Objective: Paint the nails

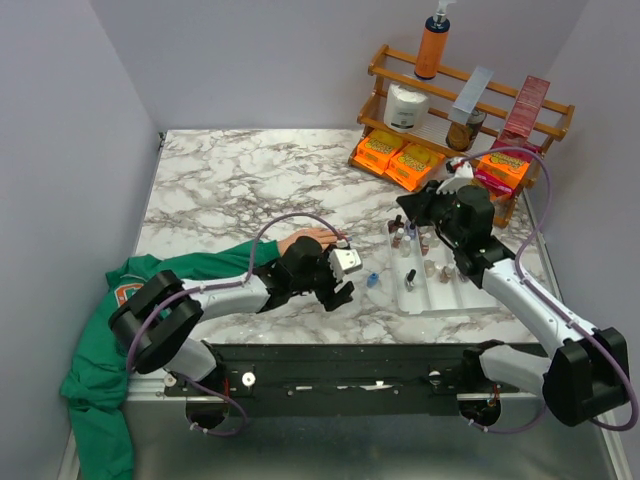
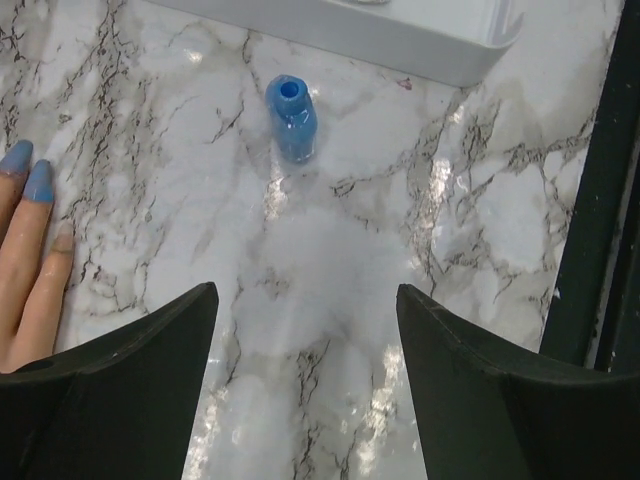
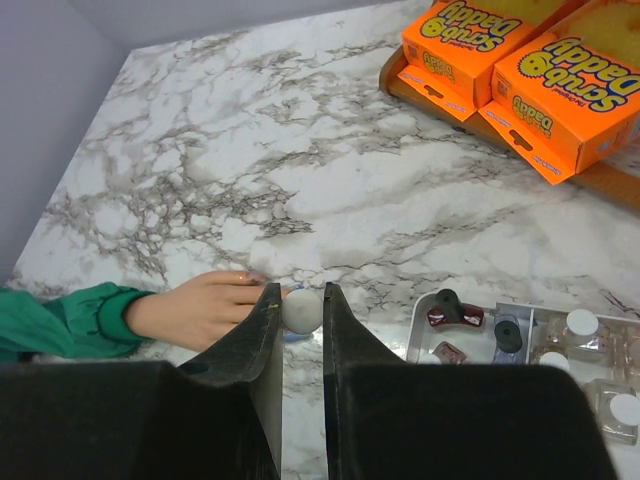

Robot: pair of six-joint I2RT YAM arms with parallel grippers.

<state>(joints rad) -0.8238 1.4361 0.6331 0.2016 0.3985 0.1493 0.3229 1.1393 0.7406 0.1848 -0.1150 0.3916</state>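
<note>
Blue polish covered two of the nails (image 2: 38, 180) in the left wrist view; the one next to them looked bare and pale. They sat at the fingertips of the hand (image 1: 305, 238), which lay flat on the worktop (image 1: 220, 190) with its sleeve (image 1: 150, 270) trailing away behind it.

The left gripper (image 2: 305, 300) hovered just off the hand's fingertips, jaws wide apart and empty. A little past it, away from the hand, the bottle (image 2: 291, 117) stood uncapped, with the tray (image 2: 420, 45) beyond that.

The right gripper (image 3: 298, 290) was clamped on a small white cap (image 3: 301, 312), on the tray side of the hand and roughly in line with its fingertips. I could not make out the brush under the cap.

The step in hand seemed to be bringing the left gripper to the open bottle to grasp it. To paint the bare nail well afterwards, the right arm should come in low and slow along the line of the finger, so that only the bristles meet the nail. It should then stroke from the nail's base out to the tip with very light pressure; the hand looked loose on the worktop and would probably slide if pushed.

The stroke should stay narrow, because the two blue nails lay just beside the bare one and could smear. The left gripper should take gentle hold of the bottle, which would likely tip and spill if nudged.
</note>
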